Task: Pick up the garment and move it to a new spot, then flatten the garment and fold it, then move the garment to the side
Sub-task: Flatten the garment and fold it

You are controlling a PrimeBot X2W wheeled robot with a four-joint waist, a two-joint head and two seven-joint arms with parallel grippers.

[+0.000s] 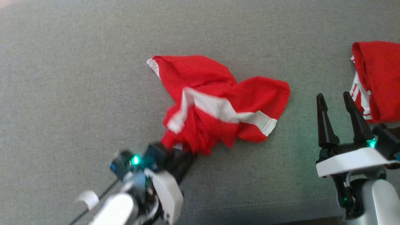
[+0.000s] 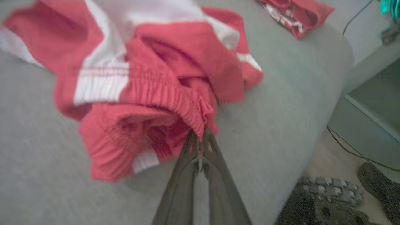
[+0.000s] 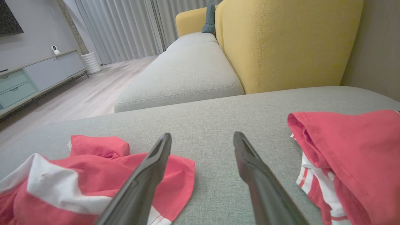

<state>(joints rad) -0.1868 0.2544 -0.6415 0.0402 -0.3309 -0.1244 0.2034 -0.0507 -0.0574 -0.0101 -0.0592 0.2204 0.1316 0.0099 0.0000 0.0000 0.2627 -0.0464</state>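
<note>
We see the red garment point(image 1: 218, 90), white-banded, lying crumpled. Its gathered waistband is pinched at the left gripper point(image 2: 201, 134) tips, and the rest spreads beyond.

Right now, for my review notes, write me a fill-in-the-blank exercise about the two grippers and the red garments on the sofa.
1. The left gripper is ____ on the gathered edge of the crumpled red-and-white fabric garment.
2. The right gripper is ____ and holds nothing.
3. The second red-and-white garment lies to the robot's ____ of the crumpled one.
4. Both garments lie on a ____ fabric sofa cushion.
Missing words: shut; open; right; grey.
</note>
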